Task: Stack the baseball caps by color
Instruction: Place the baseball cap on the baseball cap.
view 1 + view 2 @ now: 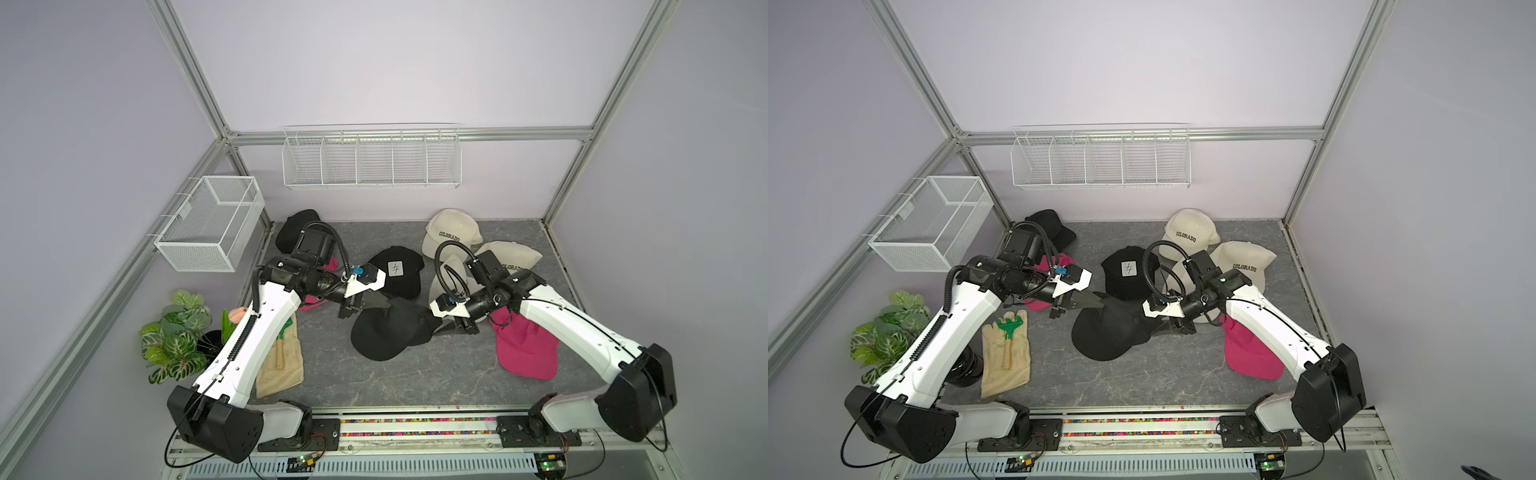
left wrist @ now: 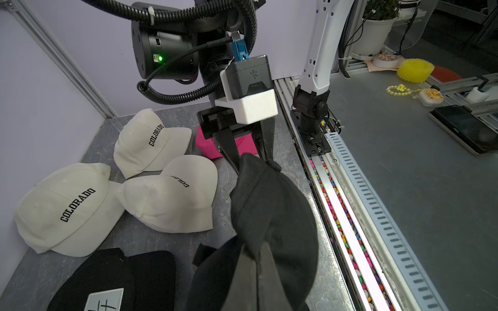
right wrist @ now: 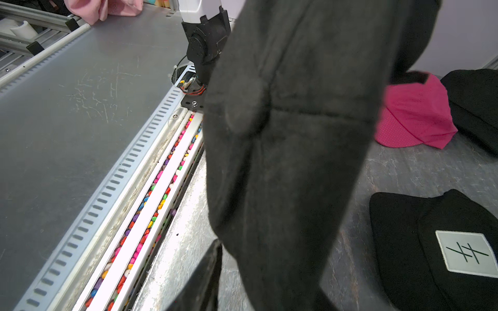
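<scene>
No colour pile is built yet, as far as the views show. Reading the bench (image 1: 374, 382) with 12 o'clock at the back wall, the plain black cap (image 1: 386, 332) lies at the centre between the two arms. The patch black cap (image 1: 399, 270) sits just beyond it toward 12. A third black cap (image 1: 297, 228) is off in the 10 o'clock corner. Two cream COLORADO caps (image 1: 453, 232) (image 1: 511, 257) crowd together at 1 to 2 o'clock, side by side rather than nested. One magenta cap (image 1: 523, 349) lies at 4 o'clock and the other magenta cap (image 1: 1042, 266) at 9, well apart. By my judgement all three stacks remain to be made, and the black one is in hand.

The left gripper (image 2: 262, 251) has its jaws clenched on one edge of the plain black cap. The right gripper (image 2: 253, 163) has its jaws partly parted with the cap's opposite edge between them. I cannot tell whether they pinch it.

The left wrist view shows the third cream cap (image 2: 172, 199) whole, whereas in the top views the right arm covers most of it. In the right wrist view the hanging black fabric fills most of the picture. Only a top view shows the work glove (image 1: 1005, 365) with a green hand rake (image 1: 1009, 328) at 8 o'clock.
</scene>
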You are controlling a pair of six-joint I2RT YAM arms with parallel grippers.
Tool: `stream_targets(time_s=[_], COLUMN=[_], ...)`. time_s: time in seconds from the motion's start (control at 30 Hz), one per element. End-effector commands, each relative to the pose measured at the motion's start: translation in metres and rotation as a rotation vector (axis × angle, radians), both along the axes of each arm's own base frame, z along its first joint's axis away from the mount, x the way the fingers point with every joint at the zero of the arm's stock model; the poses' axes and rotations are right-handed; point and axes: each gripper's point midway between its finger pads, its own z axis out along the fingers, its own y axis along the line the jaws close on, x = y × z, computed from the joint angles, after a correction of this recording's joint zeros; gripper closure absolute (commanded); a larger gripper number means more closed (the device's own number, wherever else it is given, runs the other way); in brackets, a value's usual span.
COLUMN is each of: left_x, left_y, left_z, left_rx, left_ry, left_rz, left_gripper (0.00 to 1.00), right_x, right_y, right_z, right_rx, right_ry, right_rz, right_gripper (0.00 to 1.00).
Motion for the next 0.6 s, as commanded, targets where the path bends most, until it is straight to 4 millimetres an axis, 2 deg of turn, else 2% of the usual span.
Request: stream_targets(time_s=[0.0,0.2,0.43,0.47,0.57], left_x=[-0.008,0.003,0.008,0.009,0.017], left_y=[0.002,0.004,0.007,0.007,0.007], left_z=[0.015,0.014,0.011,0.01,0.004], left_rx=[-0.05,-0.048,-0.049,-0.046,-0.033], left_ry=[-0.042,-0.033,-0.016,-0.014,0.003], left_rz=[-0.02,0.016,0.031,0.034,0.066], left_gripper=[1.0,1.0,1.0,1.0,1.0], right_x=[-0.002,0.002,0.011,0.012,0.016], right_y=[0.003,-0.002,-0.012,-0.013,-0.013], right_z=[-0.004,-0.024,-0.028,-0.028,-0.027], right_rx=[0.024,-0.045,-0.081,-0.084,-0.076], right_ry=[-0.007,0.045,0.048,0.047,0.041], right_rz=[0.042,0.037,-0.003,-0.01,-0.021], right_gripper=[0.61,0.64,0.67,0.69,0.86])
